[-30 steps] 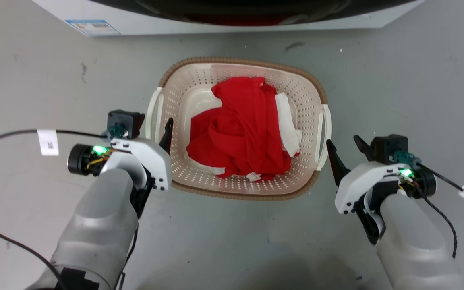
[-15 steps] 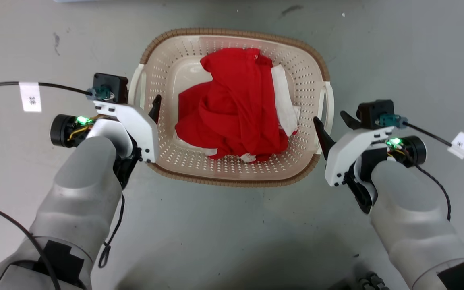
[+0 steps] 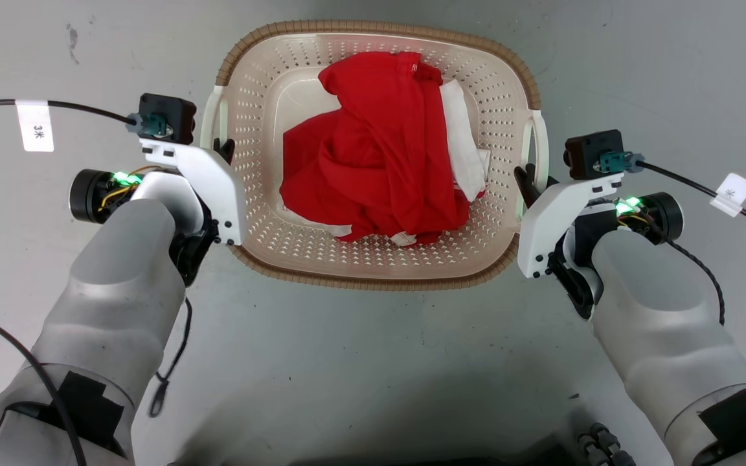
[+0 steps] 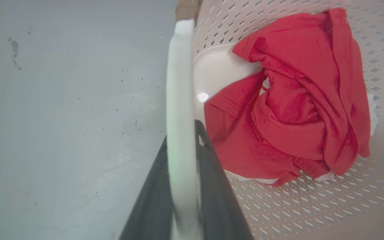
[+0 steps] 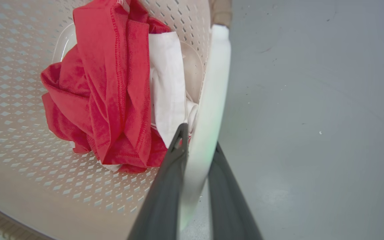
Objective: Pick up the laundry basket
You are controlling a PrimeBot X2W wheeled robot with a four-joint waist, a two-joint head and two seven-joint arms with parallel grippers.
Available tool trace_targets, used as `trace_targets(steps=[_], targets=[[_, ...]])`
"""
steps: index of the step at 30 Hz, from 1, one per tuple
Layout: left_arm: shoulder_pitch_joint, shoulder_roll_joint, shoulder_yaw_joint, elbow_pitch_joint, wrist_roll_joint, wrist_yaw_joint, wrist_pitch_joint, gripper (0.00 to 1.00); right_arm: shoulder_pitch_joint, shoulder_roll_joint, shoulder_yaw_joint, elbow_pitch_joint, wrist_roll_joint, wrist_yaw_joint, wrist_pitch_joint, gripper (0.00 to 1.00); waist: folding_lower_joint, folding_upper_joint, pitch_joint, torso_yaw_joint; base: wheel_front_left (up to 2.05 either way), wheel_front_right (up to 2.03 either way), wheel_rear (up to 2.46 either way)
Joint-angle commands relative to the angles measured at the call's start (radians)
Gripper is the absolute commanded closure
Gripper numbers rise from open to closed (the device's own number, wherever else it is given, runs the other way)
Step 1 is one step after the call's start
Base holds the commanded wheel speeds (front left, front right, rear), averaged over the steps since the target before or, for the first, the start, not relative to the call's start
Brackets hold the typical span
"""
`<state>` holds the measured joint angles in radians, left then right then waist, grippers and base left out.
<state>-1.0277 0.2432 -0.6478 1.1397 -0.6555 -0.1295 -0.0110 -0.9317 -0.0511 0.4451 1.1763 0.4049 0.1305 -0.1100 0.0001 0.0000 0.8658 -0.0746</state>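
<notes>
- Straddling the white left handle [image 4: 178, 66], the left gripper [image 4: 181, 131] has one dark finger inside the basket wall and one outside. Both lie against the plastic at the lower centre of the left wrist view, so it looks clamped on the handle.
- The right gripper [image 5: 199, 135] mirrors this at the lower centre of its own view, pinching the white right handle [image 5: 217, 66] between its two fingers.
- The laundry basket [image 3: 373, 283] sits on the grey floor [image 3: 373, 375] in the upper middle of the head view, with a gripper at each of its side edges.
- A red garment [image 3: 373, 168] is heaped in the middle over a white cloth [image 3: 463, 142] that shows towards the right.
- Both holds are thin pinches on smooth, curved plastic, so a handle could slide out between the fingers once it takes the weight.
- If one arm rises faster than the other, the basket would likely tilt, twist in the grips and shift the clothes.
- Pulling the handles apart could flex the walls.
</notes>
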Motion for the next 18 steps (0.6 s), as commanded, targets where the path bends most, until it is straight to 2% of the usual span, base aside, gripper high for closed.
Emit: trace_targets(steps=[1, 11, 18], targets=[[-0.005, -0.002, -0.007, -0.005, -0.005, -0.002, 0.002, 1.00, -0.012, 0.001, 0.009, 0.005, 0.002, 0.000, -0.006, 1.00, -0.0001, 0.0000, -0.001, 0.000, 0.00, 0.00, 0.00], [0.014, 0.006, -0.080, -0.022, -0.118, -0.002, 0.036, 1.00, -0.026, 0.003, 0.054, 0.044, 0.029, 0.001, -0.009, 1.00, -0.0001, 0.0000, -0.030, 0.010, 0.00, 0.00, 0.00], [0.048, -0.026, -0.117, -0.014, -0.204, -0.003, 0.075, 1.00, -0.011, 0.005, 0.073, 0.077, 0.041, 0.001, 0.025, 1.00, -0.0001, 0.0000, -0.109, 0.036, 0.00, 0.00, 0.00]])
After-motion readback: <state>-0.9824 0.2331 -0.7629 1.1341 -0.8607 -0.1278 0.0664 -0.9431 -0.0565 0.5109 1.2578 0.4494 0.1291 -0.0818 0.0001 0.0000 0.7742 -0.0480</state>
